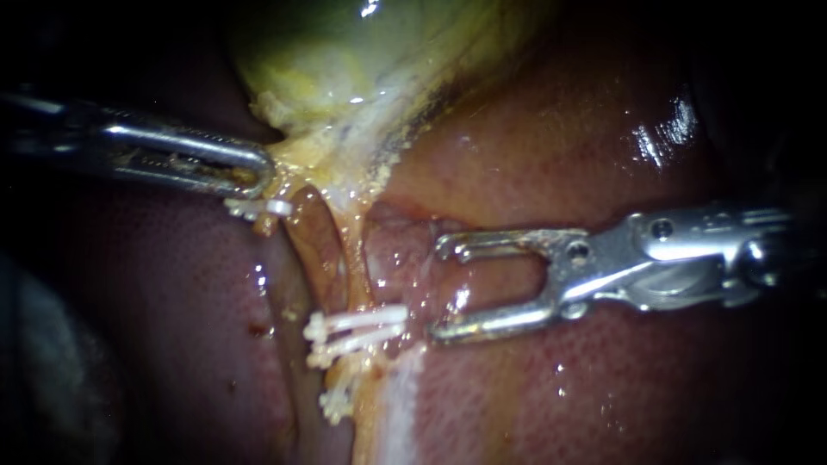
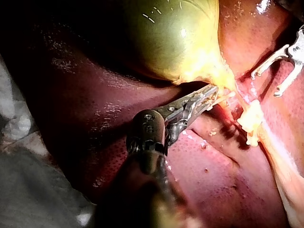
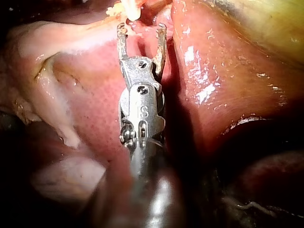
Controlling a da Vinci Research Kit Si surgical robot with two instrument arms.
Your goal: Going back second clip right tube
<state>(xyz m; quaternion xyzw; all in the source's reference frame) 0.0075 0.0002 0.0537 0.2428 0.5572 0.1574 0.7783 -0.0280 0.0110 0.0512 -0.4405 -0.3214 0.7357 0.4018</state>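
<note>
Steel on wet red tissue. In the endoscope view, upper left of the frame: left instrument (image 1: 258, 176), shaft from the left edge, jaws pressed together on the gallbladder (image 1: 345, 52) at its yellow, crumbly neck. Seen from the left wrist (image 2: 209, 97), much the same: clamped just under the green-yellow gallbladder (image 2: 171, 38), tip sunk in the yellow fringe.

Right of centre in the endoscope view: right instrument (image 1: 439, 291), shaft from the right edge, jaws spread wide and holding nothing, both tips over the liver (image 1: 534, 146). Confirmed in the right wrist view (image 3: 141, 27): forked open and empty, with bare liver (image 3: 213, 85) showing through the gap and a white clip end (image 3: 133, 10) just ahead of one tip.

Centre of the endoscope frame, running down from the gallbladder's neck: a brown tube (image 1: 312, 245) and, beside it to the right, the paler right tube (image 1: 355, 267). Lower centre: pair of white clips (image 1: 357, 329), one just below the other, lying crosswise on the right tube. Right ends of the pair just short of the right instrument's lower jaw tip, apart from it. Lower still, near the bottom edge: third white clip (image 1: 336, 405). Just under the left instrument's tip: fourth white clip (image 1: 258, 207), on which tube cannot be told.
</note>
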